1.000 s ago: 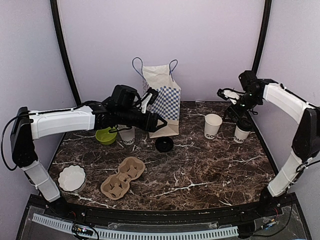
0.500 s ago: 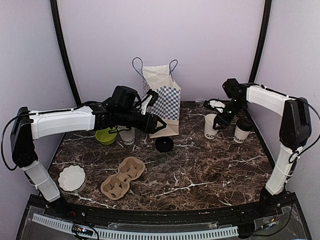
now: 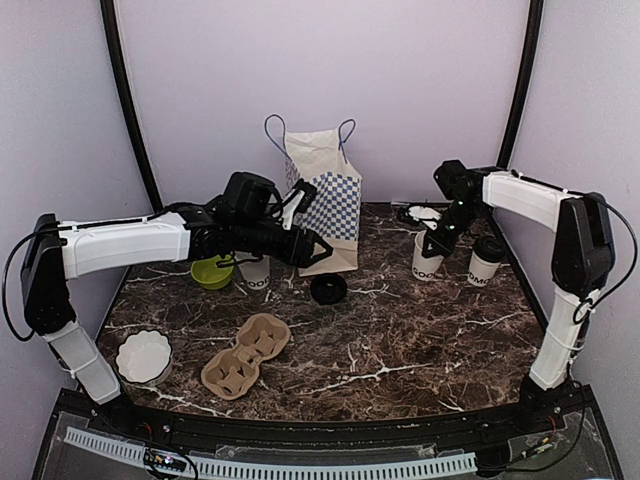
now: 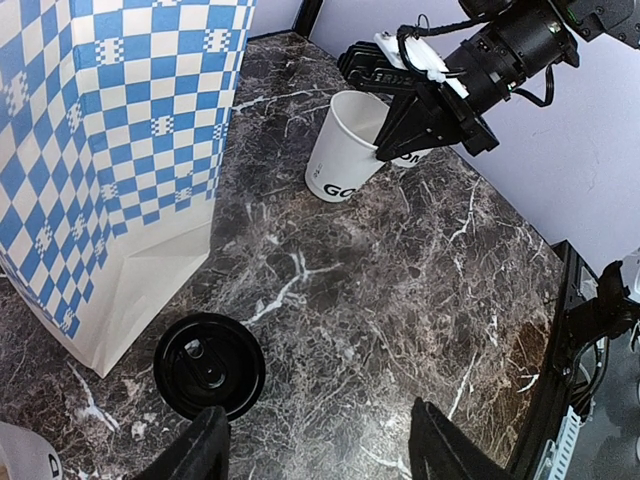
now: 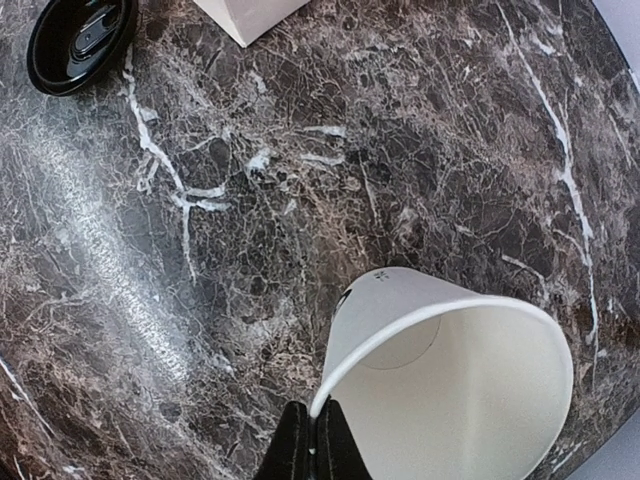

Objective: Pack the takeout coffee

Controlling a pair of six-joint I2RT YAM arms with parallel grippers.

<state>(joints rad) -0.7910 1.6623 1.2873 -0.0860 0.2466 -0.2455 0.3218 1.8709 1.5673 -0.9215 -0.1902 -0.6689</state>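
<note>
Right gripper pinched shut on rim of lidless white cup, lift-off unclear, near lidded cup at table right rear; left gripper part open, empty, near loose black lid.

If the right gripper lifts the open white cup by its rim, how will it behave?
The open cup looks empty, so probably light. The right gripper pinches one spot of its rim, so the paper wall may flex and the cup may tilt.

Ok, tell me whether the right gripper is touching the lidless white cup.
Touching. The right wrist view shows the right gripper shut on the rim of the lidless white cup, the wall pinched between its fingers.
</note>
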